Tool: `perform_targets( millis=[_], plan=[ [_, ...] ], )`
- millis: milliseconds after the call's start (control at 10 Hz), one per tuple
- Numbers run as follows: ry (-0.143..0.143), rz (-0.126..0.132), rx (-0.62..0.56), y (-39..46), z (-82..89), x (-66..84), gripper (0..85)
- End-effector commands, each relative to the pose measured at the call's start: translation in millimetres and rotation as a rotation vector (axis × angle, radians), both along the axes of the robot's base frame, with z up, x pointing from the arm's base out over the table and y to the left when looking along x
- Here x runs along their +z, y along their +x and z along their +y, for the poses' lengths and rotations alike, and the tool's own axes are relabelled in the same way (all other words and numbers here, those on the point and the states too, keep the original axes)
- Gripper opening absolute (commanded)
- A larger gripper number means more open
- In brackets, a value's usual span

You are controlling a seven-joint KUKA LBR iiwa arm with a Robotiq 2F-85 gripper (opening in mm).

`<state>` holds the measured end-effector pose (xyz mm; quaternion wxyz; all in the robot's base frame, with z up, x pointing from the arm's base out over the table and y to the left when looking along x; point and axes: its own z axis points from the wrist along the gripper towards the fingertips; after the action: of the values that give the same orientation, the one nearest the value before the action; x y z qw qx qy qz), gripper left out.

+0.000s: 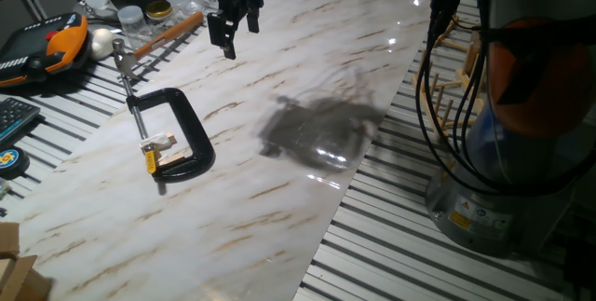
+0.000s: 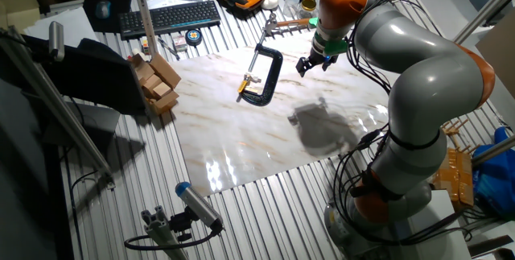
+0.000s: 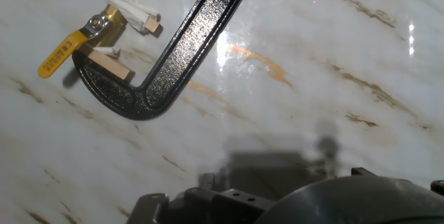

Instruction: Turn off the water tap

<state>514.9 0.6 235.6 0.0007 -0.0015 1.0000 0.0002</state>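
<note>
My gripper (image 1: 234, 29) hangs above the marble table (image 1: 307, 68), fingers apart, grasping nothing. One water tap (image 3: 94, 30), one yellow lever (image 3: 59, 55), sits clamped in one black C-clamp (image 3: 184, 40), well apart from my fingers.

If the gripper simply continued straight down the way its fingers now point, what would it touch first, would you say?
Most likely bare marble tabletop. The gripper hangs pointing downward above the slab, well to the side of the black C-clamp and the water tap held in it. Depth is uncertain, but nothing else shows beneath it.

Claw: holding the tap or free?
Free: the claw hangs above the marble, apart from the water tap held in the black clamp.
</note>
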Motion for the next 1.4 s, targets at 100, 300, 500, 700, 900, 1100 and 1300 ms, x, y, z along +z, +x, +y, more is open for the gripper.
perform_targets(
  millis=[100, 300, 500, 700, 900, 1100, 1300],
  plan=[
    [0.025, 0.031, 0.033, -0.4, 0.6, 2.5, 0.0],
    [0.020, 0.031, 0.032, -0.9, 1.6, 3.4, 0.0],
    [0.020, 0.025, 0.029, -0.9, 2.6, 2.8, 0.0],
    [0.020, 0.024, 0.025, -0.2, 4.4, 3.2, 0.0],
    [0.018, 0.022, 0.016, -0.5, 6.9, 1.0, 0.0],
    [0.020, 0.021, 0.007, -0.1, 10.5, -4.0, 0.0],
    [0.027, 0.020, -0.008, 1.0, 15.2, -10.8, 0.0]
  ],
)
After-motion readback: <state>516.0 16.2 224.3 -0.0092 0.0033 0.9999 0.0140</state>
